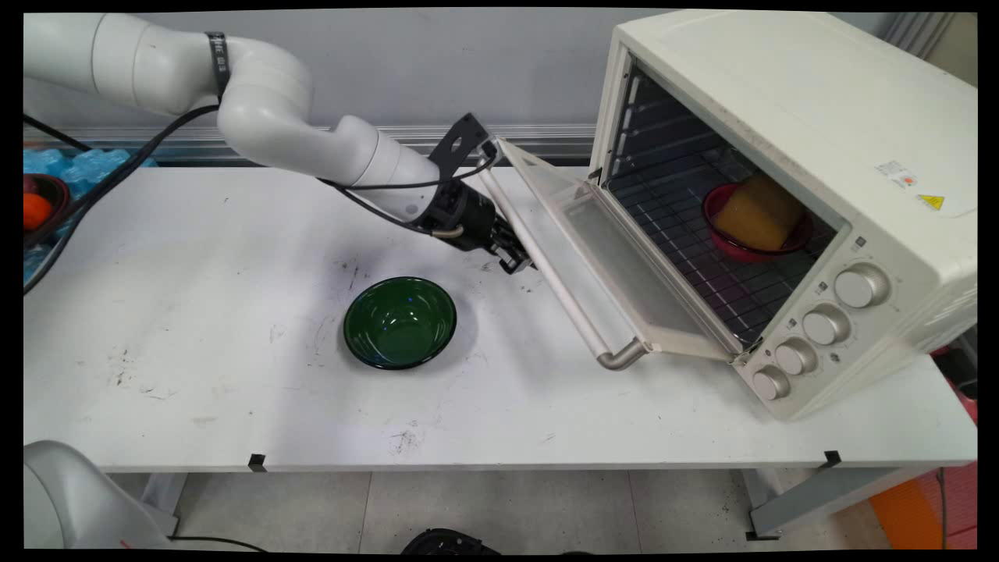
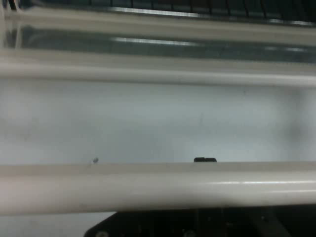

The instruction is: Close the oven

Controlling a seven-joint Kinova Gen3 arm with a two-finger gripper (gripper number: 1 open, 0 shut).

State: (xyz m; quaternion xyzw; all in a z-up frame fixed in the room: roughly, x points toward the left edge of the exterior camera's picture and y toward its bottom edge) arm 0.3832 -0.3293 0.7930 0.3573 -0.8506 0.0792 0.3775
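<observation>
My gripper is at the upper part of the cream handle bar of the toaster oven's door, which hangs partly open. In the hand view the bar runs across in front of the gripper. Only a single black tip shows past the bar at the middle, so the fingers stand shut and touch the bar rather than closing around it. Inside the oven a red bowl with a yellow-orange block rests on the wire rack. A dark green bowl stands empty on the table, left of and below the gripper.
The white table carries scuff marks. At the far left edge sits a dark bowl with an orange fruit, next to blue packaging. Black cables trail from the arm. The oven's knobs are at the near end of its front.
</observation>
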